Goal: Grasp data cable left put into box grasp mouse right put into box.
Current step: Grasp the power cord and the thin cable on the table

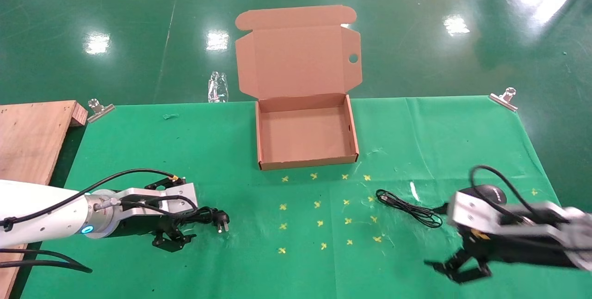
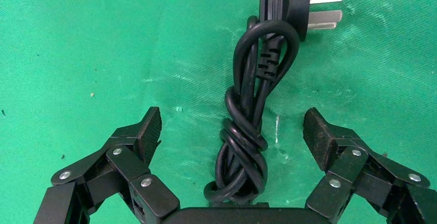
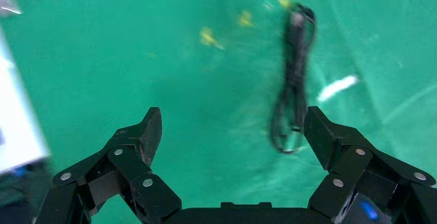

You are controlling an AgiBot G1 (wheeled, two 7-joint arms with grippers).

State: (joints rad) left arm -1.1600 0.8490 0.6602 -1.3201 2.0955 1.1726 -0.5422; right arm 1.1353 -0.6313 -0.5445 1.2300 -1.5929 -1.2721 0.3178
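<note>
The data cable [image 1: 203, 217] is a knotted bundle of thick black cord on the green cloth at front left, its pronged plug [image 1: 222, 222] at the right end. My left gripper [image 1: 185, 213] is open and low around it. In the left wrist view the bundle [image 2: 247, 131] lies between the two pads without touching either. The mouse [image 1: 483, 193] sits at front right, partly hidden behind my right arm, and its thin wire [image 1: 409, 206] lies coiled to its left. My right gripper [image 1: 439, 236] is open and empty beside that wire [image 3: 293, 80]. The box [image 1: 354, 132] stands open and empty at the middle back.
The box lid [image 1: 296, 58] stands up behind it. A wooden board [image 1: 32, 137] lies at the left edge. Metal clips [image 1: 99, 107] [image 1: 504, 98] hold the cloth at the back corners. Small yellow crosses [image 1: 319, 222] mark the cloth in front of the box.
</note>
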